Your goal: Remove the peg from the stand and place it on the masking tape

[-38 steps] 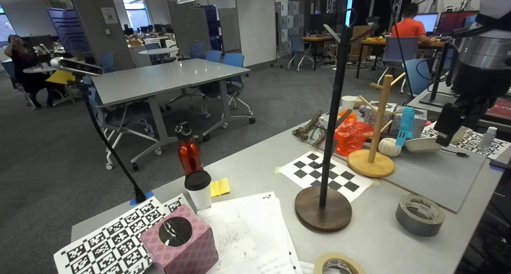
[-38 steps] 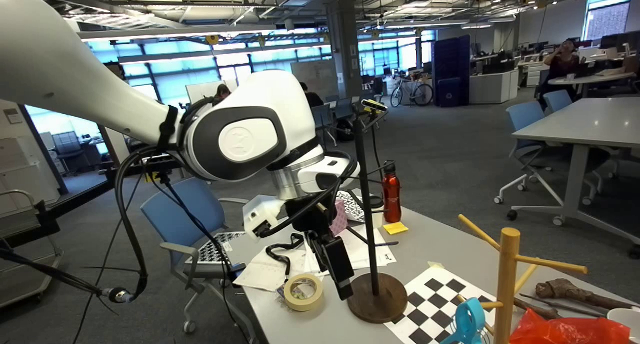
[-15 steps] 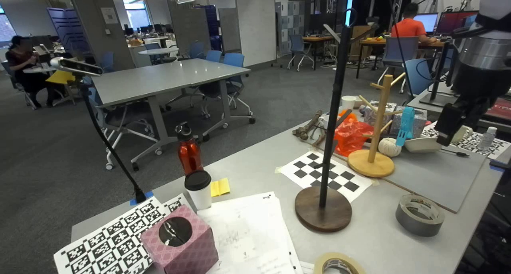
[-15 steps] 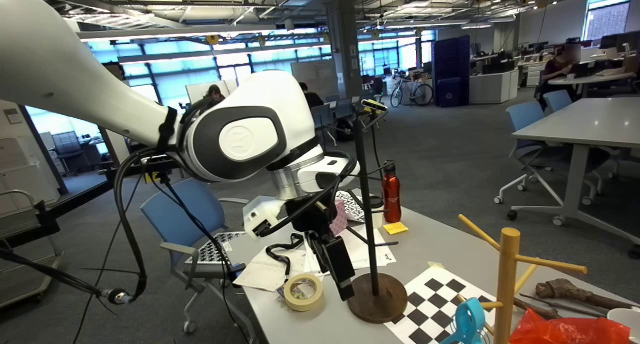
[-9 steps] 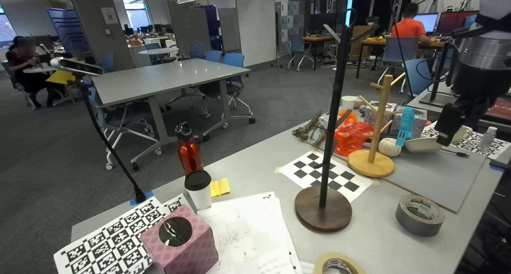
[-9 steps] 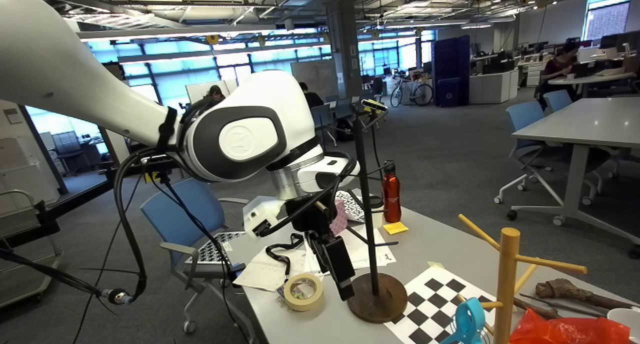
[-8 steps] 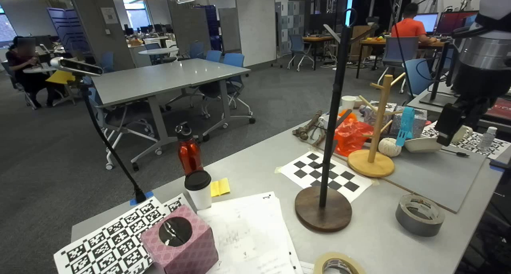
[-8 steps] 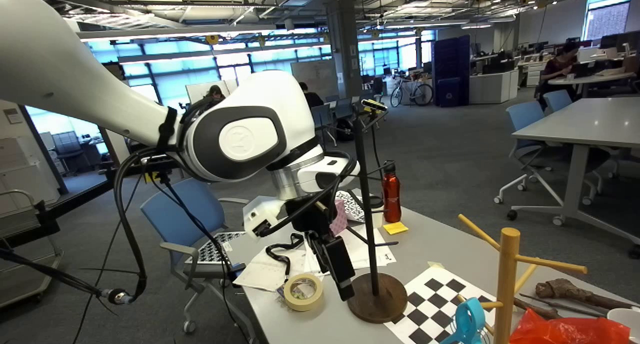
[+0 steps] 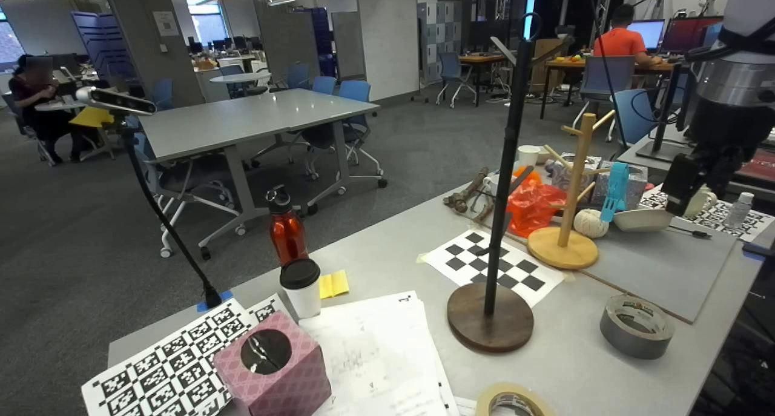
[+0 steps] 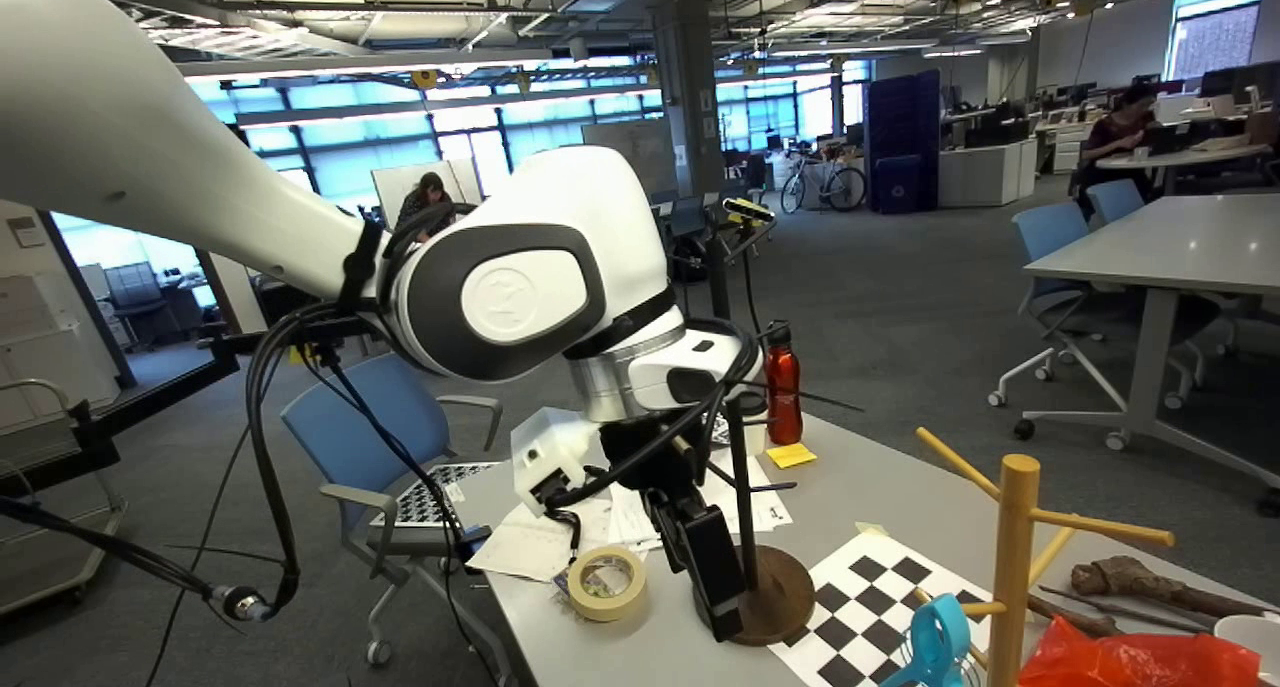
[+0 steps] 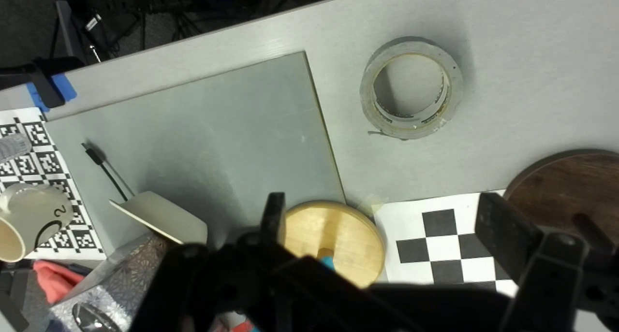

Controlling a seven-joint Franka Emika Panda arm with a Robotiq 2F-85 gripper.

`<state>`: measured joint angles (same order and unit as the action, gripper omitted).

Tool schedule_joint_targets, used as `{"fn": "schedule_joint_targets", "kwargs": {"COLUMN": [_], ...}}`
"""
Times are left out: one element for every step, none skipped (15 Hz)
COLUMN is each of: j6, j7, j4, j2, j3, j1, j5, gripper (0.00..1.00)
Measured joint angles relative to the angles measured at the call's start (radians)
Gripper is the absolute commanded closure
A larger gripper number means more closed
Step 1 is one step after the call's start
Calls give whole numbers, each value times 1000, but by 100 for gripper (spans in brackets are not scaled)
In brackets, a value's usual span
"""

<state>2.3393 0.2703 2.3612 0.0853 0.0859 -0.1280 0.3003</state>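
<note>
Reaching the peg (image 10: 948,632) on the stand (image 10: 1015,552), lower right in frame, seems the present step; fingers (image 11: 504,231), empty and apart, should next align around it.

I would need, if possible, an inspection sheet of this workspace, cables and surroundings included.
Surface: grey table bearing a grey board and a checkerboard sheet.
Job's things: teal peg on the wooden stand; tan tape roll flat on the table.
Clutter: black pole, grey tape ring, pink tissue box, red bag, among others.
Tool: open, apart from the peg.
Anything held: nothing seen.
Cables: black cables at the arm; short black lead on the board.
Surroundings: seated person in orange, blue chairs.
</note>
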Motion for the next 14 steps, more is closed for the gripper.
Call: {"fn": "schedule_joint_targets", "kwargs": {"j6": [4,10,20,29,39,45,51,56,58,59,59,60,60,60], "j7": [-3,-6,-10,-16,-22,-30,-38,-45,-51,-57,-62,-67,-73,-78], "j4": [-13,-28,-44,-63,-83,-106,-129,-151,-173,-196,-217,-237,-255,-272], "j2": [-13,-28,-45,-65,-86,-108,-130,-153,-175,-197,-218,-237,-255,-271], "j3": [9,17,24,32,39,46,53,59,65,69,73,75,78,80], "j1": [-1,-3,-5,-7,-8,-11,-13,-14,-16,-17,-19,-20,-20,-21], "j5": [0,0,0,-1,-2,-5,-9,-14,-18,-24,-29,-35,-41,-47], "gripper": [0,0,0,0,0,0,0,0,0,0,0,0,0,0]}}
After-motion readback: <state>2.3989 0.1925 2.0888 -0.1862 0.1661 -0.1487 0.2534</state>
